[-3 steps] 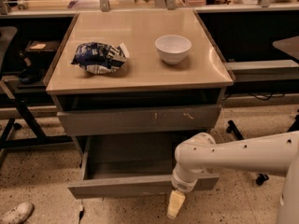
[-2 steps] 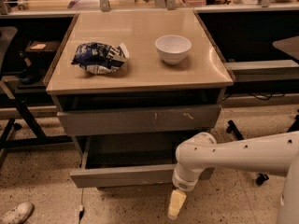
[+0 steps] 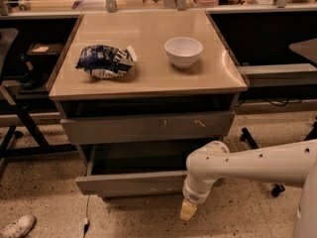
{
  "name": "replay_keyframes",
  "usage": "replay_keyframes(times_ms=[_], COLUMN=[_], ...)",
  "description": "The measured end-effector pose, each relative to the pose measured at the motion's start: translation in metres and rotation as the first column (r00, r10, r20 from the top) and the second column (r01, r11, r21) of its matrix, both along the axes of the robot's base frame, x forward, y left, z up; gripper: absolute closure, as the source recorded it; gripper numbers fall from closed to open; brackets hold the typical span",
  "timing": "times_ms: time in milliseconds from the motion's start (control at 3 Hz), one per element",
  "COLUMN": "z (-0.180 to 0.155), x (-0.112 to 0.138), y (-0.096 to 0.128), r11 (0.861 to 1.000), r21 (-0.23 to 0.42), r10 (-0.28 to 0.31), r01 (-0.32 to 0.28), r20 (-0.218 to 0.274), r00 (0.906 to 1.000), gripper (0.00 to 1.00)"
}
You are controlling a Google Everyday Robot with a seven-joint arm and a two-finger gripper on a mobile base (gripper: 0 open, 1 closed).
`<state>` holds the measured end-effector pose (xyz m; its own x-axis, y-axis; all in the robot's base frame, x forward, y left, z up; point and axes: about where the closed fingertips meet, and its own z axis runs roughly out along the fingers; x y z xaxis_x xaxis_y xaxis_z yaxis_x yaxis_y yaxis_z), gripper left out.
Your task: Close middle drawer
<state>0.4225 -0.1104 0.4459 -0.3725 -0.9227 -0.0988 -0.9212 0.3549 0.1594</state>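
Note:
The middle drawer (image 3: pixel 129 183) of the grey cabinet stands partly pulled out. Its plain flat front faces me and its grey tray interior (image 3: pixel 141 158) shows behind it. Above it is the grey drawer front with pale scratch marks (image 3: pixel 148 127), which is shut. My gripper (image 3: pixel 188 210) hangs tip down from the white arm (image 3: pixel 247 163), which comes in from the right. It sits at the right end of the middle drawer's front, just below its lower edge. The lowest drawer front is hidden.
On the cabinet's beige top (image 3: pixel 148 78) lie a blue and white chip bag (image 3: pixel 105 61) and a white bowl (image 3: pixel 183 51). A dark chair frame (image 3: pixel 20 128) stands at the left, a shoe (image 3: pixel 17 226) at the bottom left, a caster (image 3: pixel 246 135) at the right.
The middle drawer has slid back into the cabinet a little, so less of its interior shows. My gripper and arm have stayed almost where they were.

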Motion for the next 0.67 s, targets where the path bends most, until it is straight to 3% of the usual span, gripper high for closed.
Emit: replay_keyframes(times_ms=[667], z=[-0.0057], x=[0.0063], y=[-0.0007], r11=[1.000], r21=[0.008], r10=[-0.012], r01=[0.012], r20=[-0.003], r00=[0.9999], gripper=[0.88])
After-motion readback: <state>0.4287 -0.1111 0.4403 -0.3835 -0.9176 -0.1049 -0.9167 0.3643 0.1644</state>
